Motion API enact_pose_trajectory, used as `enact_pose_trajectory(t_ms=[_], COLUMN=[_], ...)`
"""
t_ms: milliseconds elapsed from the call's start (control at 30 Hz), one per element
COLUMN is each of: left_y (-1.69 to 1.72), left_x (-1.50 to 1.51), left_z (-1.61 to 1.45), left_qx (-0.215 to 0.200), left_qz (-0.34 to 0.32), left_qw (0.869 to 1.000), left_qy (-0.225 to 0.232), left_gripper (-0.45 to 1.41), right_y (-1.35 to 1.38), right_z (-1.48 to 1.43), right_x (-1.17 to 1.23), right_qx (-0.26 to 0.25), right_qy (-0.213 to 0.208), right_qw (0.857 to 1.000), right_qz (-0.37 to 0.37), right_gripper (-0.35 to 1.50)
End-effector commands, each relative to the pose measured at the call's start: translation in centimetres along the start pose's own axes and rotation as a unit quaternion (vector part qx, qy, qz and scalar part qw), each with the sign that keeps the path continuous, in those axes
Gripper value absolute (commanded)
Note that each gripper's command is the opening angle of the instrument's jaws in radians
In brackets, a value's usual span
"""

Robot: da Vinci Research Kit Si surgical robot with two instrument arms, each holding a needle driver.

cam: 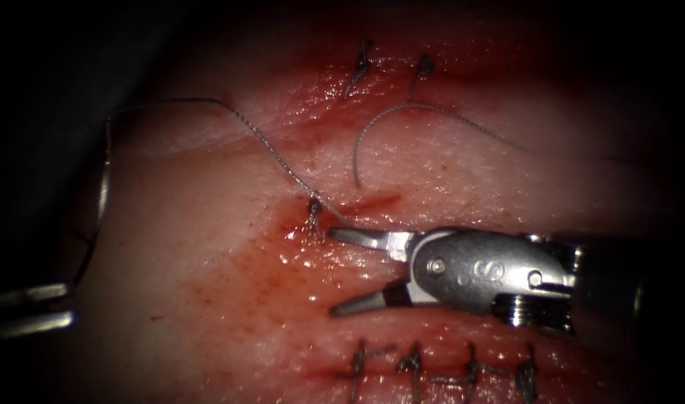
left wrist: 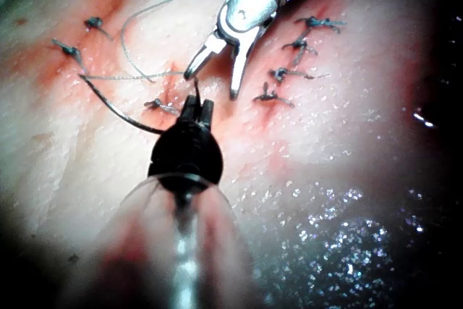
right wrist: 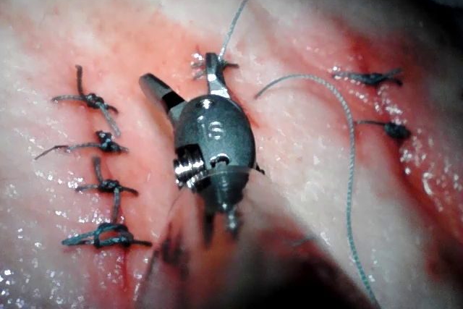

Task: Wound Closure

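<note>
The right gripper [cam: 346, 273] lies at centre right of the endoscope frame, jaws spread wide and holding nothing, its upper tip touching the thread [cam: 283, 161] beside a fresh stitch [cam: 312, 217] in the tissue [cam: 208, 299]. At the left edge, the left gripper [cam: 62, 307] is pressed together on the curved needle [cam: 102, 194], gripped near one end and clear of the tissue. Tied stitches [cam: 440, 366] line the lower edge.

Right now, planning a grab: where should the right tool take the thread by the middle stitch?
Likely the thread just above its exit from the tissue, approached from the right: the right tool is open and empty beside it. The left tool holds the needle, outside the tissue.
</note>
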Motion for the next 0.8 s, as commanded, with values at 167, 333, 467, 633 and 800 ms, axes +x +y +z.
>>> enact_pose_trajectory(t_ms=[167,333,467,633,800], left_y=[-0.13,-0.13,-0.14,-0.21,-0.31], left_x=[-0.15,-0.16,-0.15,-0.21,-0.33], left_z=[0.09,0.11,0.12,0.16,0.26], left_qx=[0.031,0.035,0.037,0.042,0.061], left_qz=[-0.002,-0.003,-0.004,-0.006,-0.008], left_qw=[0.999,0.999,0.999,0.999,0.997], left_qy=[-0.022,-0.026,-0.026,-0.029,-0.047], left_gripper=[-0.45,-0.45,-0.45,-0.45,-0.45], right_y=[0.04,-0.02,-0.11,-0.19,-0.43], right_z=[0.04,0.2,0.23,0.1,0.09], right_x=[-0.27,-0.51,-0.59,-0.5,-0.23], right_qx=[0.001,0.02,0.038,0.045,0.052], right_qy=[-0.003,-0.012,-0.023,-0.04,-0.041], right_qw=[1.0,1.0,0.998,0.995,0.994], right_qz=[-0.006,0.01,0.043,0.078,0.087], right_gripper=[1.31,1.08,-0.05,-0.35,-0.35])
